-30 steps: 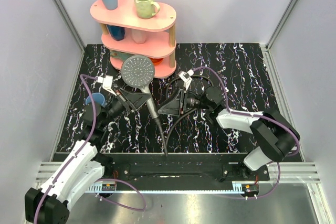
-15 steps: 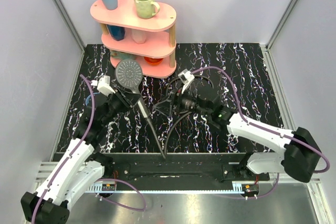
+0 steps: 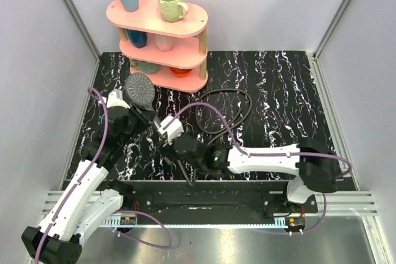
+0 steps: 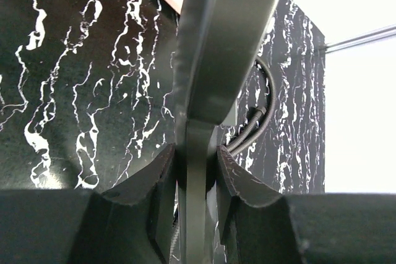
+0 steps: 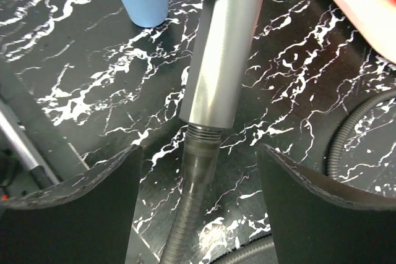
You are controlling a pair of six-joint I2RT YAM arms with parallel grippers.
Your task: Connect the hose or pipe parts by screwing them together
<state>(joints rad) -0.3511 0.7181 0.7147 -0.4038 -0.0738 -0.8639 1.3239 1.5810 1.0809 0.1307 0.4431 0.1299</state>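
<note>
shower head [image 3: 140, 89] raised just in front of the pink shelf [image 3: 161, 20], left gripper [image 4: 197, 166] clamped on its handle [image 5: 226, 47]. right gripper [image 5: 198, 160] fingers wide, straddling the hose [image 5: 189, 214] end; thread [image 5: 203, 133] partly exposed. step: tightening joint. next: close on hose end, rotate.

Shower head [image 4: 210, 47]: my left wrist view cuts it off at the top edge. It's a close blur and I can't see the face.
Left gripper [image 4: 197, 168]: from above, its fingers are buried under the head, just in front of the pink shelf [image 3: 162, 20].
Right gripper [image 5: 198, 174]: from above, I lose the fingertips beneath its own wrist, further out from the shelf.
Hose [image 5: 185, 227]: it drops off the bottom edge of my right wrist view. I can't tell how far it's screwed in.
Blue cup [image 5: 147, 4]: the top is hidden behind my left gripper.
Shelf, right wrist view: just a blurred pink corner.
Shelf's lower tiers: the items there are half covered, and I can't name them.
</note>
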